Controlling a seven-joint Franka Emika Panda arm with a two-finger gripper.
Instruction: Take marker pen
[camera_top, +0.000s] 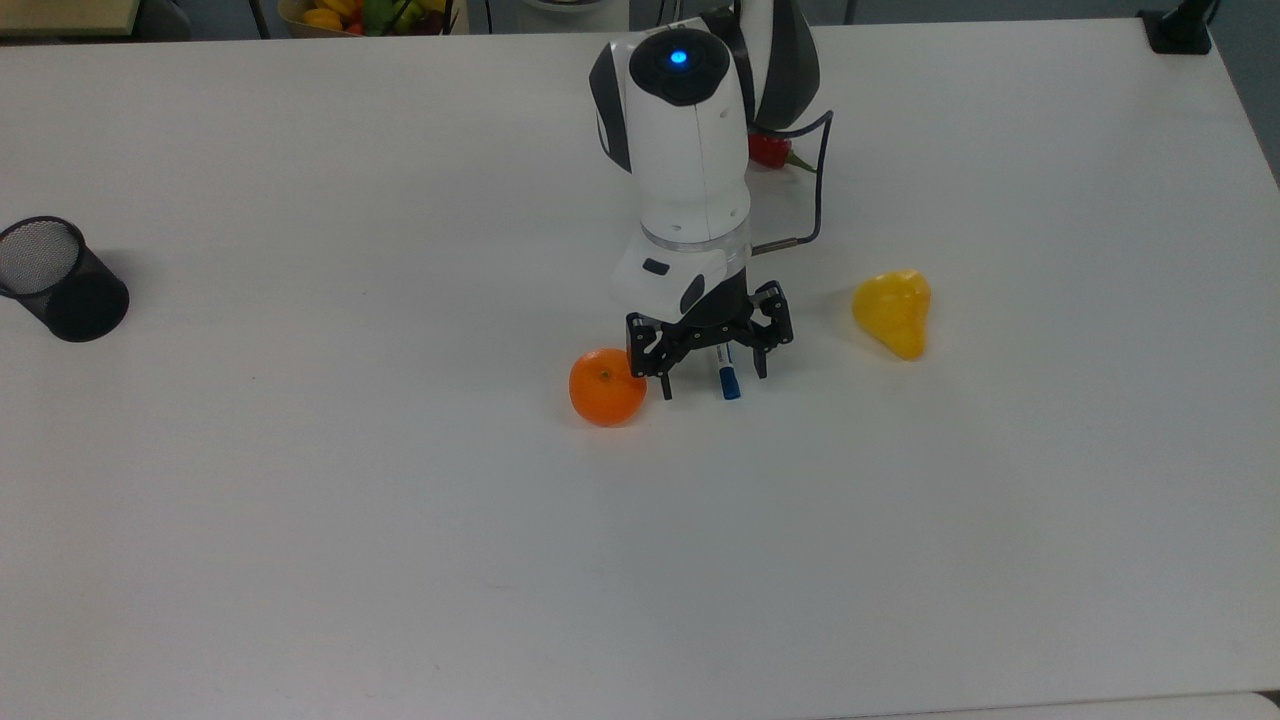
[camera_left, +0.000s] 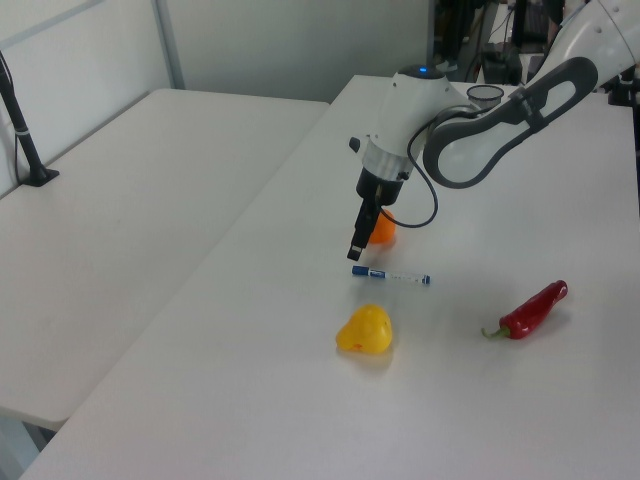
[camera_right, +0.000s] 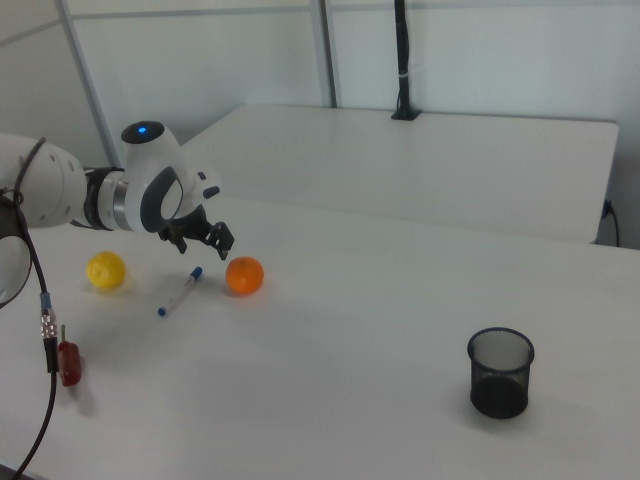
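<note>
Step in hand, as I judge it: the retreat, with the pen let go. The marker pen (camera_left: 391, 275) lies flat on the white bench (camera_top: 300, 520), just released, and the tool (camera_top: 710, 372) hangs just above its blue-capped end with the fingers spread wide and nothing between them.

Left to right in the top view: a black mesh cup (camera_top: 60, 280) at the far edge, well apart from everything else; a long bare stretch of bench; then the orange (camera_top: 607, 387), just beside the tool's nearer finger. The pen's blue cap (camera_top: 730, 383) peeks out between the fingers, the rest of the barrel hidden under the arm. Further right sits a yellow pepper (camera_top: 893, 312), clear of the tool.

Next move, by my reckoning: go on rising and move away empty, leaving the pen on the bench. The barrel is slim and round (likely to roll if one finger touches first). The orange is close enough that the spread finger may nudge it.

In the left view the pen lies between the orange (camera_left: 380, 229) and the yellow pepper, with a red chilli (camera_left: 533, 310) off to the left view's right.

Surface: plain white, matte, flat. Room: a second white bench behind, pale partition walls, a black post clamped at a bench edge, and a basket of fruit (camera_top: 365, 14) at the top view's upper edge.
</note>
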